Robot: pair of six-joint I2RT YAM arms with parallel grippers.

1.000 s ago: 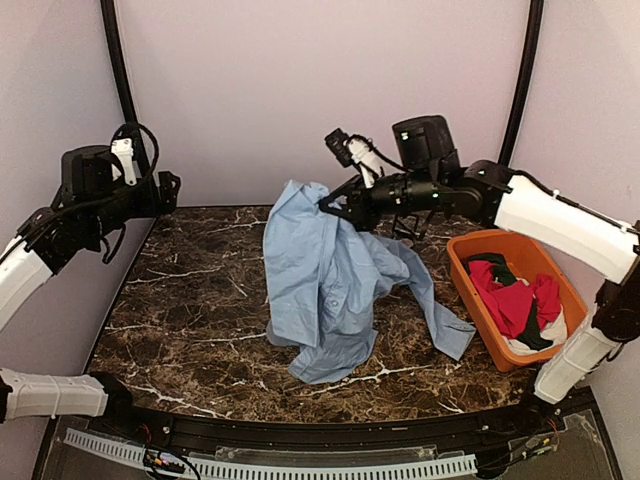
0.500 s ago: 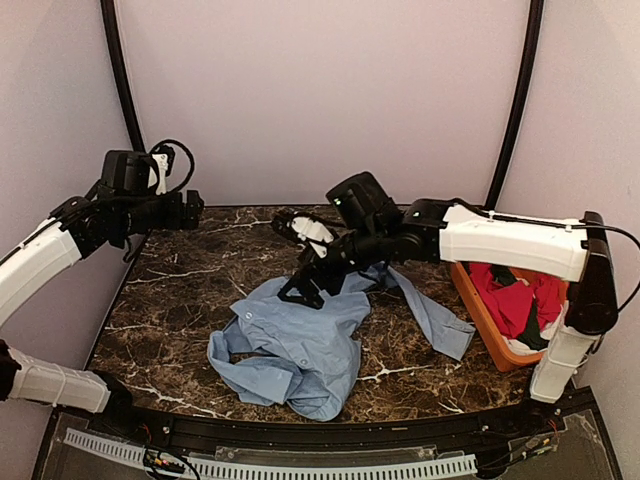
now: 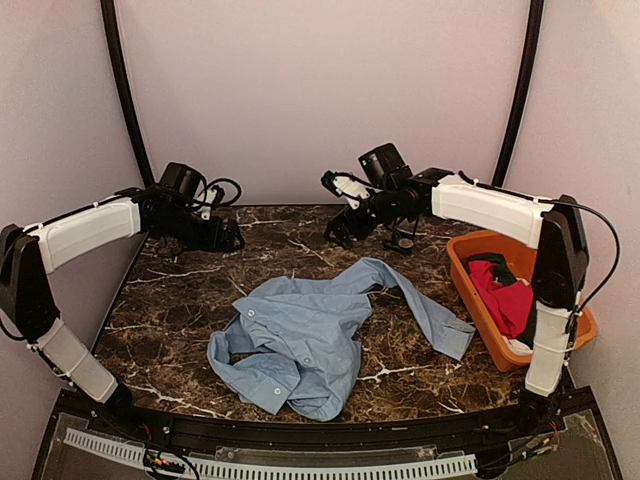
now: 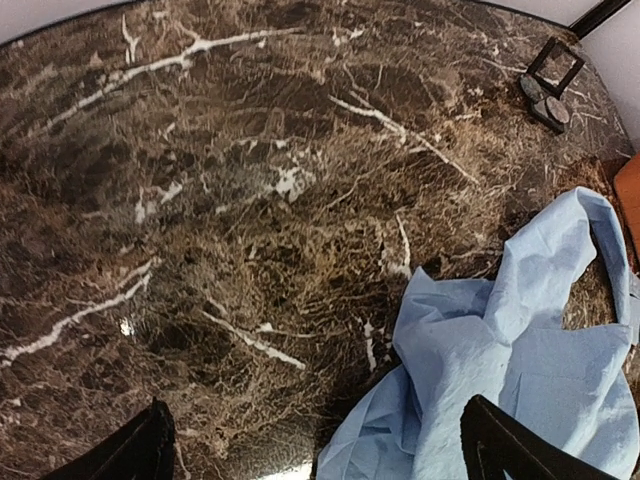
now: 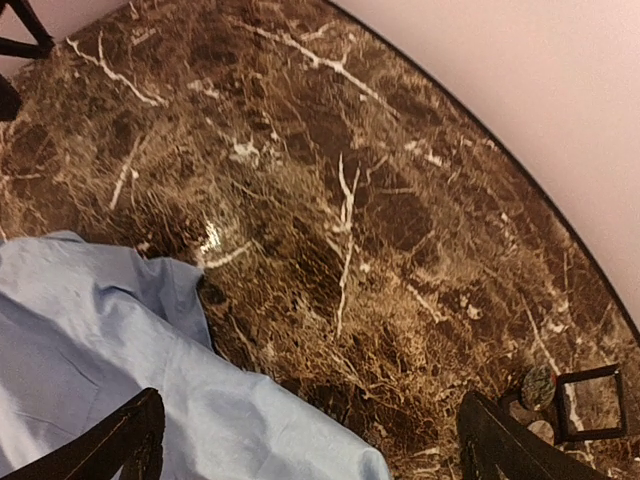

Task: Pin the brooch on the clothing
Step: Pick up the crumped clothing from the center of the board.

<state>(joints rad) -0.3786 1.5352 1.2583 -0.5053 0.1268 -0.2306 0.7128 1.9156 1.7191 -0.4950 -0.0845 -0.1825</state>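
The light blue long-sleeved cloth shirt [image 3: 300,340] is lying crumpled in the middle of the dark marble counter [image 3: 170,300], probably waiting to be flattened for pinning, while the left hand [image 3: 230,238] and the right hand [image 3: 338,232] are hovering behind it, fingers apart, holding nothing.

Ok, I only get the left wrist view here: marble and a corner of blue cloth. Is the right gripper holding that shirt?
Observer: No. The right gripper is open and hangs over the far side of the table, apart from the shirt.
Operator: How does the shirt lie?
Observer: Crumpled on the middle of the table, with one sleeve stretched toward the right.
Operator: And that orange sliver at my right edge?
Observer: An orange bin at the table's right edge, with a red garment in it.
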